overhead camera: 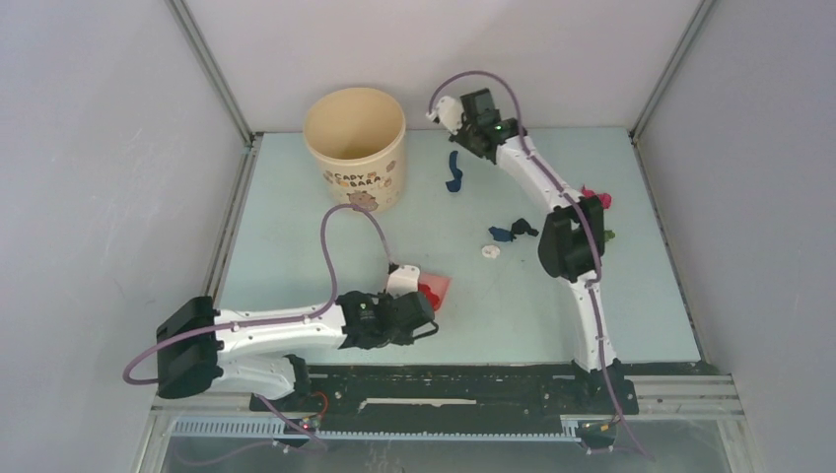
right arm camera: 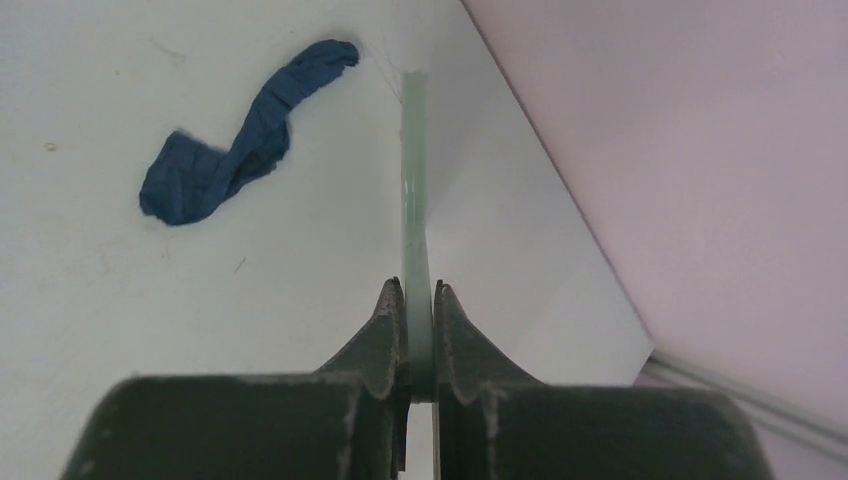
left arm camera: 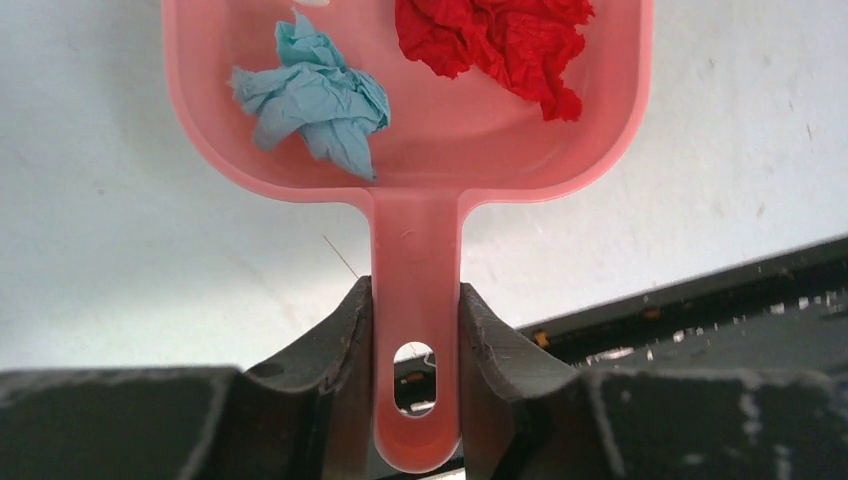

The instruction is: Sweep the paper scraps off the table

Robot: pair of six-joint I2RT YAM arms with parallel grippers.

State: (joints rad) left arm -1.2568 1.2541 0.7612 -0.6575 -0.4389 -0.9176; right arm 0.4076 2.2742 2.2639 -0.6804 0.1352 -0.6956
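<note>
My left gripper (overhead camera: 422, 317) (left arm camera: 415, 330) is shut on the handle of the pink dustpan (left arm camera: 420, 150) (overhead camera: 435, 288), low over the near part of the pale green table (overhead camera: 296, 246). A teal scrap (left arm camera: 315, 100) and a red scrap (left arm camera: 500, 40) lie in the pan. My right gripper (overhead camera: 455, 120) (right arm camera: 418, 310) is shut on the grey-green brush (right arm camera: 415, 200), seen edge-on, at the table's far edge. A navy scrap (right arm camera: 230, 160) (overhead camera: 453, 172) lies just left of the brush. More scraps lie mid-table: navy, black and white; a red (overhead camera: 596, 197) one lies at the right.
A cream waste bin stands at the far left of the table. Grey rails and pale walls (right arm camera: 700, 150) close in the far and side edges. The right arm's elbow (overhead camera: 567, 241) hangs over the scraps at the right. A black base plate (overhead camera: 444, 384) runs along the near edge.
</note>
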